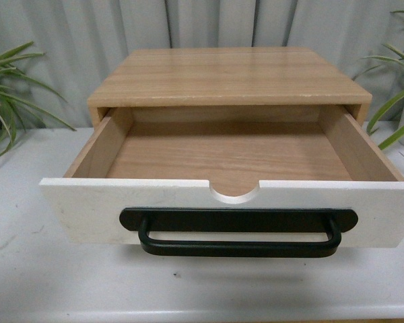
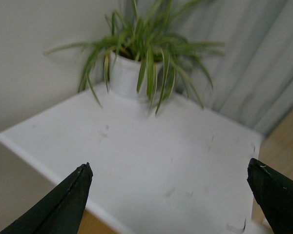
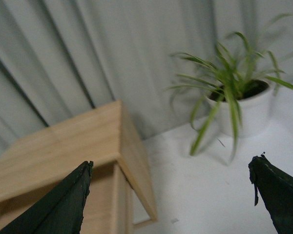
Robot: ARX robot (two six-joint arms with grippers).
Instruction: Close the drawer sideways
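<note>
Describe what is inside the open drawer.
Inside the drawer only its bare light wood floor and side walls show; nothing lies on the visible part. The floor just behind the front panel is hidden by that panel, and the rear is shaded under the cabinet top.

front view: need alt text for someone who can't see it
A wide shallow drawer with a white front and a long black bar handle stands pulled out of a light wood cabinet, its wooden inside showing. The cabinet sits on a white table before a grey curtain, with a green leafy plant at the left and another plant at the right.
</note>
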